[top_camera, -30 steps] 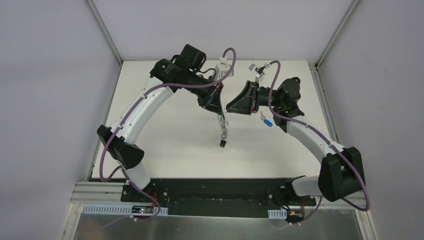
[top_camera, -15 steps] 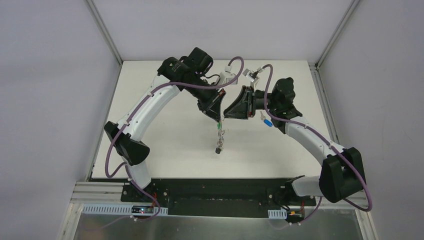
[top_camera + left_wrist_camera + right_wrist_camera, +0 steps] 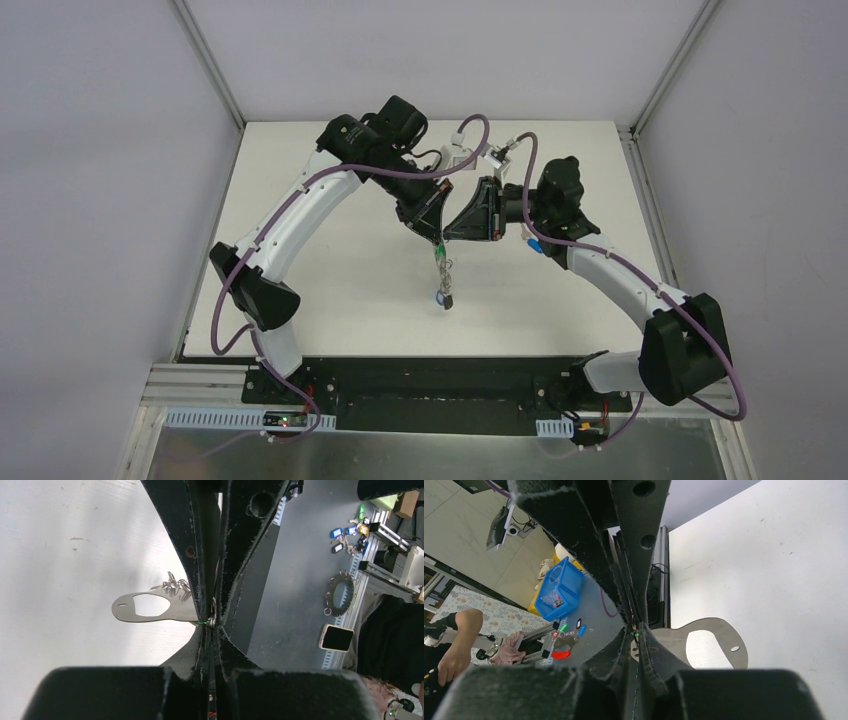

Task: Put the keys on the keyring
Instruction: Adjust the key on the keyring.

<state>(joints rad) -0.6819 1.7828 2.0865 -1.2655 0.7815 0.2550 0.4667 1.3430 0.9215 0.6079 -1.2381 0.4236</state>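
L gripper (image 3: 212, 622) clenched on keyring (image 3: 150, 607), which trails toward 6 o'clock in top view. R gripper (image 3: 636, 630) meets it from 3 o'clock, jaws nearly together; grasp can't be told. Past it at 3 o'clock, blue key (image 3: 534, 244) lies on table (image 3: 330, 290).

L jaws meet R jaws, keyring (image 3: 442, 268) dangling below
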